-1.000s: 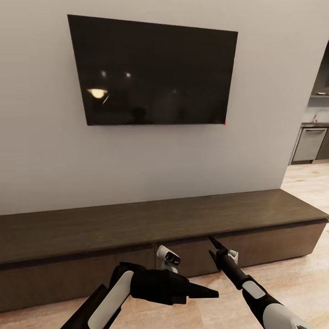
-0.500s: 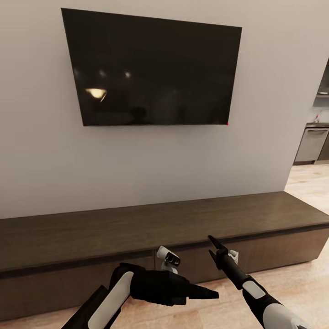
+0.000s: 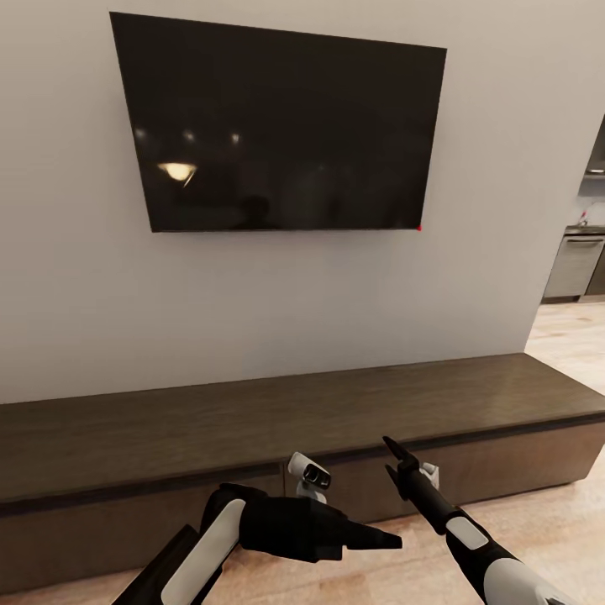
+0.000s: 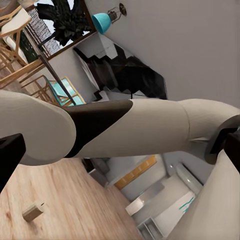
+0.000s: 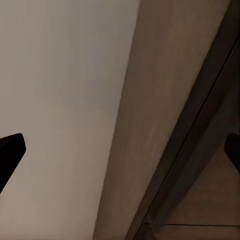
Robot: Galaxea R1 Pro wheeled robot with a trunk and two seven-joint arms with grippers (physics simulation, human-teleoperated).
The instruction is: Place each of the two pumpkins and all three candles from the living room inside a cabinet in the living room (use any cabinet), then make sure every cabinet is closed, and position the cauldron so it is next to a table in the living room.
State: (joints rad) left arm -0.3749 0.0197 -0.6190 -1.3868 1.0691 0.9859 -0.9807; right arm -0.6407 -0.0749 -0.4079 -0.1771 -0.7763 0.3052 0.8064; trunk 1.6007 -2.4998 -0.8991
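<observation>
Running low along the pale wall, the cabinet [image 3: 336, 412] sits beneath the black television [image 3: 281, 130], its drawer fronts shut and its top bare. The right gripper [image 3: 393, 458], fingers spread and empty, points at the cabinet's front edge. The left gripper [image 3: 374, 538] hangs sideways above the wood floor [image 3: 571, 504]; its fingers' state cannot be told.

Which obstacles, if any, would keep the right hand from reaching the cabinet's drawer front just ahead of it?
Probably none: the right hand points at the cabinet front with nothing visible between them.
</observation>
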